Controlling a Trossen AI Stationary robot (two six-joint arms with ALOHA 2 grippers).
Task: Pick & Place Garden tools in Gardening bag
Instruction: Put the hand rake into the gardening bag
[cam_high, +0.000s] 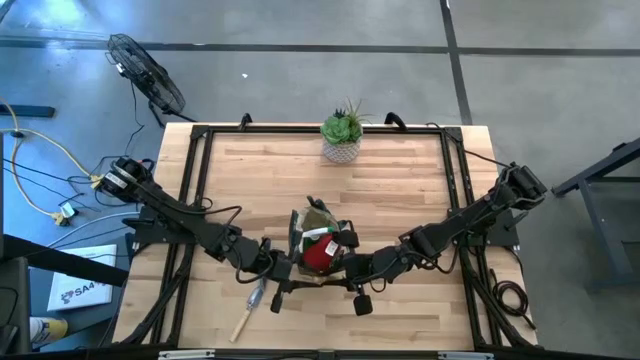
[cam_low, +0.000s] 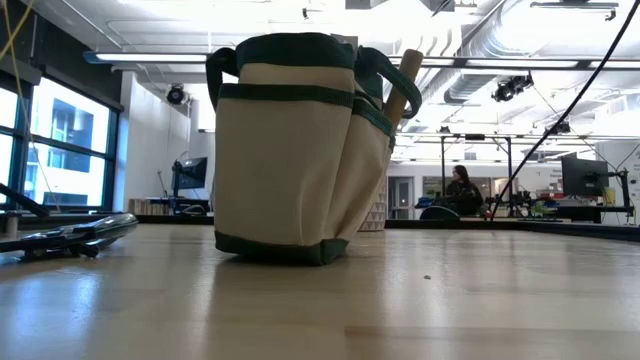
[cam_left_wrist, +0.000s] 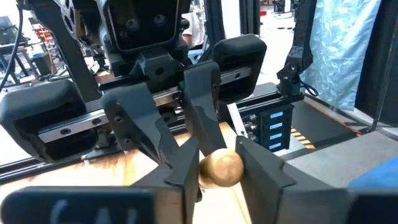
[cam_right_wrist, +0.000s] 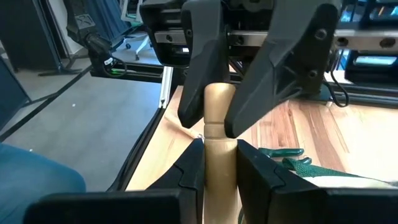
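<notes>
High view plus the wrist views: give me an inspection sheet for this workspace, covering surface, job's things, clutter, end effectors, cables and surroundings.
Surface: wooden table, black frame rails along its edges.
Job's things: gardening bag upright at centre, red item inside; loose trowel-like tool lying on the table near it.
Clutter: potted succulent at the far edge.
End effectors: left end effector and right end effector both grip one wooden handle.
Cables: floor cables left of the table.
Surroundings: fan on the floor; person seated far off.

Bare tabletop (cam_high: 400, 185) far side, potted succulent (cam_high: 342, 133) at far edge, bag (cam_high: 318, 240) crowding centre front
</notes>
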